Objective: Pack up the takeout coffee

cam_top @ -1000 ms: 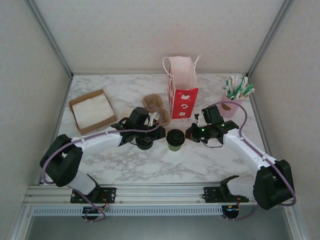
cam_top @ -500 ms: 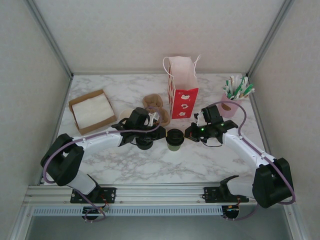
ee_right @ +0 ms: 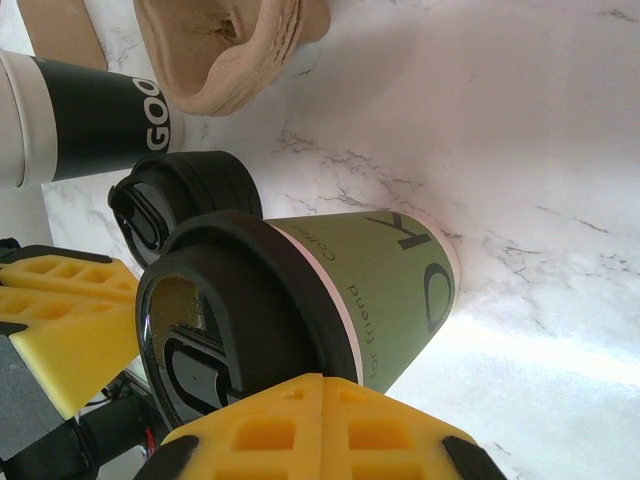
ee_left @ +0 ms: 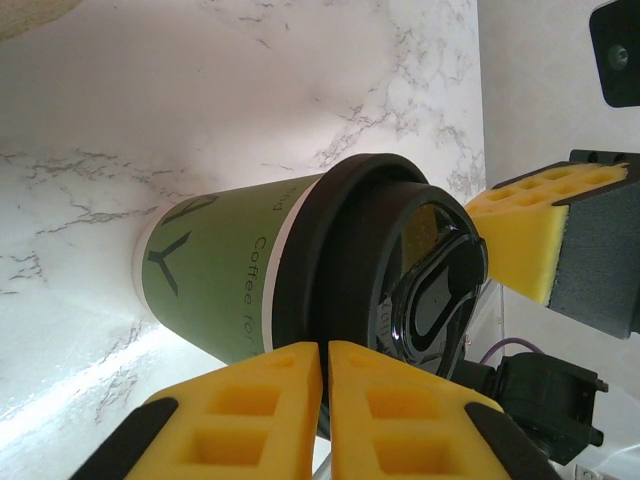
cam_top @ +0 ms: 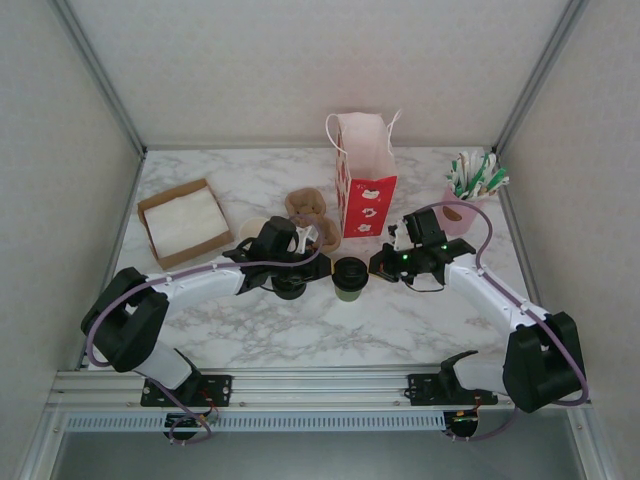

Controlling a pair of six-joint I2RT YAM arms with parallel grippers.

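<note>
So the left fingers point(ee_left: 250, 385) are sitting flat together, yellow foam pads pressed pad to pad with nothing between them. They're hovering right at the lid's rim on the small paper takeout coffee cup point(ee_left: 235, 275), the one with olive-green sides and a round black plastic lid, coming at it from its 9 o'clock. I can't tell if they're actually touching it. The right fingers point(ee_right: 290, 400) are doing the same from the cup's 3 o'clock: pads together, gripping nothing, tips right beside the lid's rim. So the cup is standing upright between the two sets of fingers, roughly mid white marble surface point(cam_top: 300, 330), and neither side is holding it.

Going outward, the right wrist view is showing a loose black plastic lid point(ee_right: 185, 190) lying just beside the cup. A black paper cup with white lettering point(ee_right: 95, 120) and a brown moulded pulp carrier point(ee_right: 230, 60) are sitting past that. From above, a red-and-white paper bag point(cam_top: 362, 185) is standing at the cup's 12 o'clock. A pink cup full of green-and-white sticks point(cam_top: 468, 200) is sitting out at 2 o'clock, and a brown cardboard box with white paper inside point(cam_top: 183, 222) is lying at 10 o'clock.
</note>
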